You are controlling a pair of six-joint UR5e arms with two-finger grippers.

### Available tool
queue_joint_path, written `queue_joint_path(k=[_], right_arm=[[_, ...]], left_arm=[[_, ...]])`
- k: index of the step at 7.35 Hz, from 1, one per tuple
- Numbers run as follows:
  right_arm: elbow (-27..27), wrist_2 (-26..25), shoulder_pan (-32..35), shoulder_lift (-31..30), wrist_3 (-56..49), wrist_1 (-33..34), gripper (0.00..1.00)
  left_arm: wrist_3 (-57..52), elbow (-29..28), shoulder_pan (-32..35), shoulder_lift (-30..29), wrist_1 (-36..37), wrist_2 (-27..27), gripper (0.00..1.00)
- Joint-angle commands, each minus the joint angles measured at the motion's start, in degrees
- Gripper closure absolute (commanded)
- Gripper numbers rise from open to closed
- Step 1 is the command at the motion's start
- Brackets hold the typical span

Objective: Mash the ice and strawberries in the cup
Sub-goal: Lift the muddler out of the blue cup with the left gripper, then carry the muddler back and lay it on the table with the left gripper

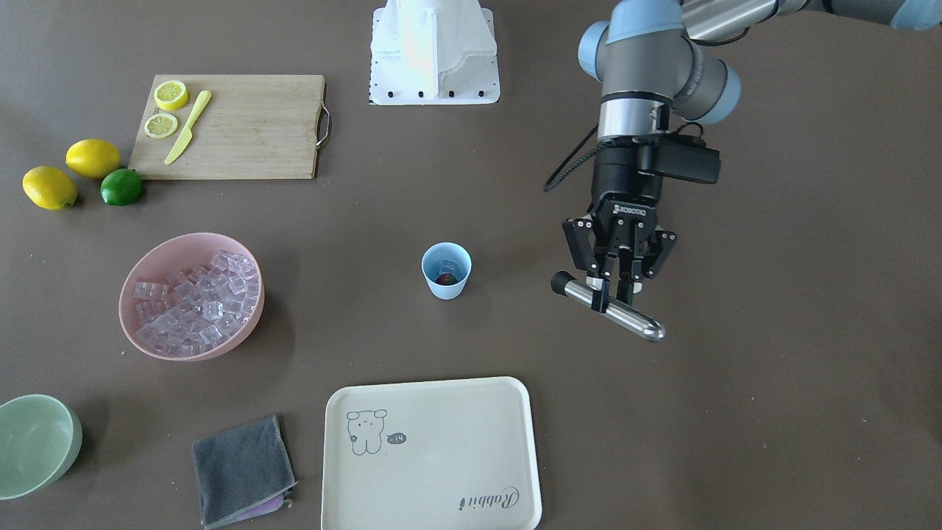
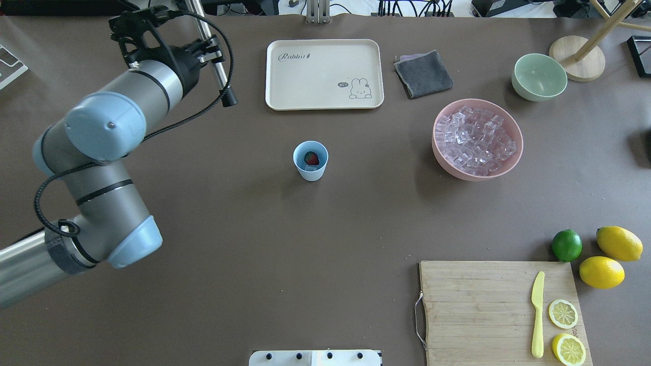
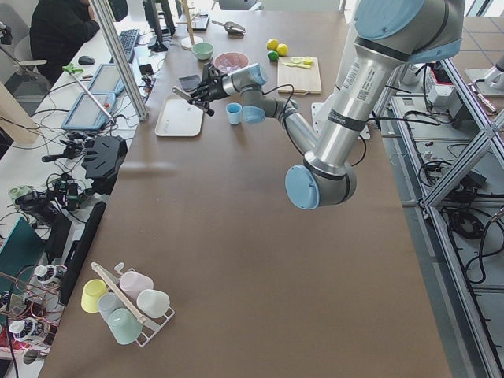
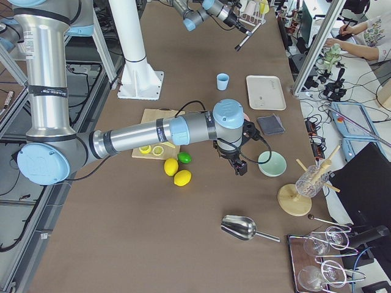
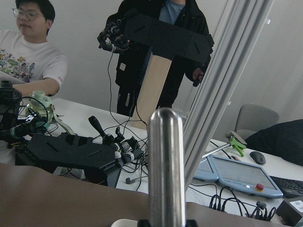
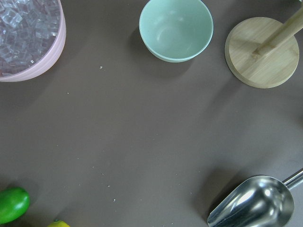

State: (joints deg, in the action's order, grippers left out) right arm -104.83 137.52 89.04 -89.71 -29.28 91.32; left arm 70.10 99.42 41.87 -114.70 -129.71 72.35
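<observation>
The light blue cup stands upright mid-table, also in the overhead view. Inside it lie the red strawberry and a clear ice cube. My left gripper is shut on a silver muddler with a black end. It holds the muddler roughly level above the table, well to the side of the cup. The muddler's shaft stands in the middle of the left wrist view. My right gripper shows only in the exterior right view, between the pink and green bowls. I cannot tell whether it is open or shut.
A pink bowl holds several more ice cubes. Also on the table: a pale green bowl, a grey cloth, a cream tray, a cutting board with lemon slices and a knife, lemons, a lime and a metal scoop.
</observation>
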Motion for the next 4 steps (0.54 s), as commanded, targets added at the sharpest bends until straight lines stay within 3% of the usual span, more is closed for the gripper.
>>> queue_joint_path(k=[1,2,3,4], right_arm=[[0.24,-0.32,0.0,0.85,0.01,0.26,0.03],[0.59,-0.49,-0.09,1.2,0.01,0.27,0.03],[0.51,-0.84,-0.09,1.03,0.1,0.35,0.03],[0.42,-0.76,-0.09,0.6,0.36,0.09,0.03]], left_arm=[[-3.03,-0.62,13.09,10.07,-2.22,26.57,1.0],[-7.56,-3.24,19.33,12.29,-1.87,39.05,1.0],[-14.48,-5.79,23.48,16.57,-1.95,47.97,1.0],[-22.56,-8.08,24.39,18.96,-1.17,51.54,1.0]])
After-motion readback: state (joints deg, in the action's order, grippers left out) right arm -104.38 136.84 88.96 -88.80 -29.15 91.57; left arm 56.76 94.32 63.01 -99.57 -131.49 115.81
